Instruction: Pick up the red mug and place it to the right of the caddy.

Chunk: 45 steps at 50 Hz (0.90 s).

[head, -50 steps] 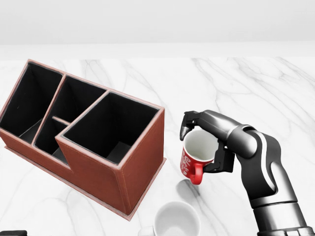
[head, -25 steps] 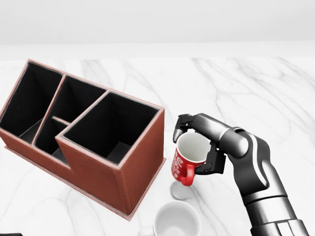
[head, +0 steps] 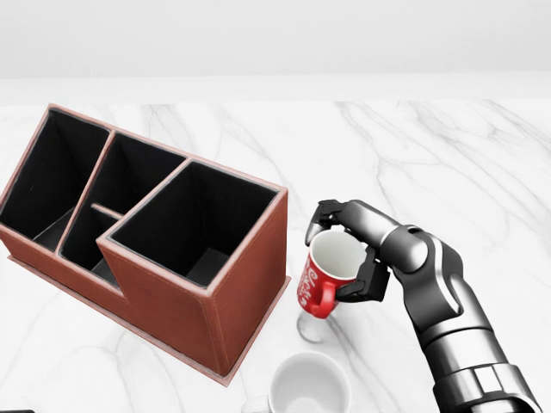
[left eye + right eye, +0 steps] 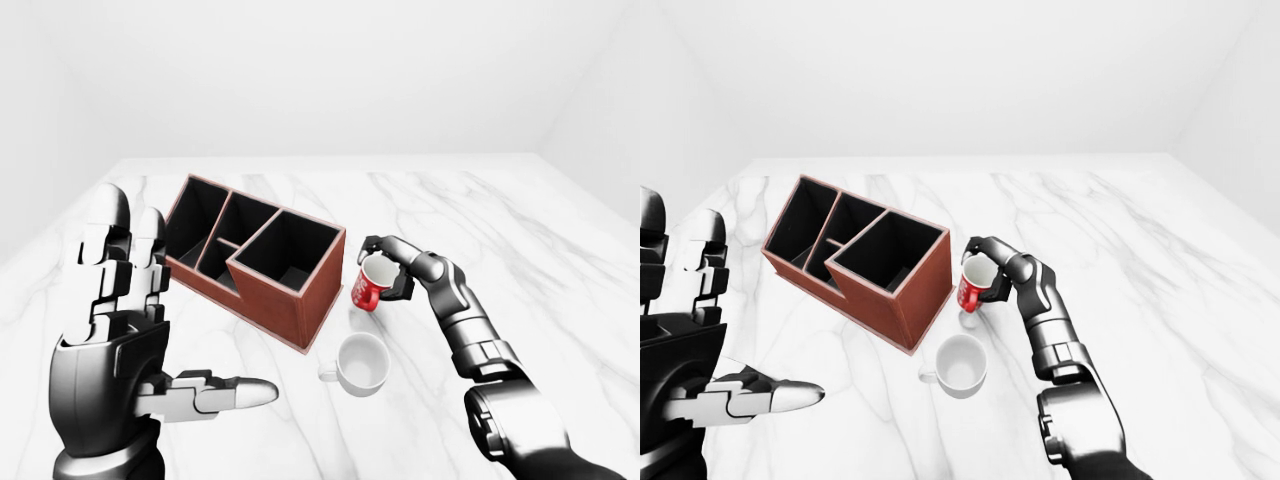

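Red mug (image 3: 327, 274) has lowered slightly in right hand (image 3: 344, 249).

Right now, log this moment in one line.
right hand: shut on red mug, held off table | caddy: left of it | left hand: open

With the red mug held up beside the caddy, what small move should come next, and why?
Probably lower it straight down. The right hand grips the red mug, tilted, above its shadow on the marble table, already right of the caddy and clear of the white mug.
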Tool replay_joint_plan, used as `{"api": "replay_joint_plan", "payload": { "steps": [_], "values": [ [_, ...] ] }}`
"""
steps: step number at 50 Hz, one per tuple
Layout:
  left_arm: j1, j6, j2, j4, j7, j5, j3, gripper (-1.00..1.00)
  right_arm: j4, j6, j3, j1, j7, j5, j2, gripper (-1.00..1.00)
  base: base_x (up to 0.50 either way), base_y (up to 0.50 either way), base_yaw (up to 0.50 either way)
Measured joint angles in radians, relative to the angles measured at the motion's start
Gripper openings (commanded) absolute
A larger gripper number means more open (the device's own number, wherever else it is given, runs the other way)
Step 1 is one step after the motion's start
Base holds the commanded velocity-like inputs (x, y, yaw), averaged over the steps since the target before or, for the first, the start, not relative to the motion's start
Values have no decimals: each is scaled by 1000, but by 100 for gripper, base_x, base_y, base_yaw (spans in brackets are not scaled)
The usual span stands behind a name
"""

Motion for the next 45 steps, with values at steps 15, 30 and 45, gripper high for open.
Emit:
{"api": "replay_joint_plan", "payload": {
  "steps": [15,30,45],
  "values": [
    [2,0,6,-1,5,-8,1,100,6,0,10,6,-24,-12,-2,-100,0,0,0],
    [2,0,4,-1,3,-5,-2,100,22,0,15,15,-79,-51,14,-100,0,0,0],
    [11,0,16,-1,14,-20,-2,100,124,0,27,20,-183,-31,41,-100,0,0,0]
  ]
}}
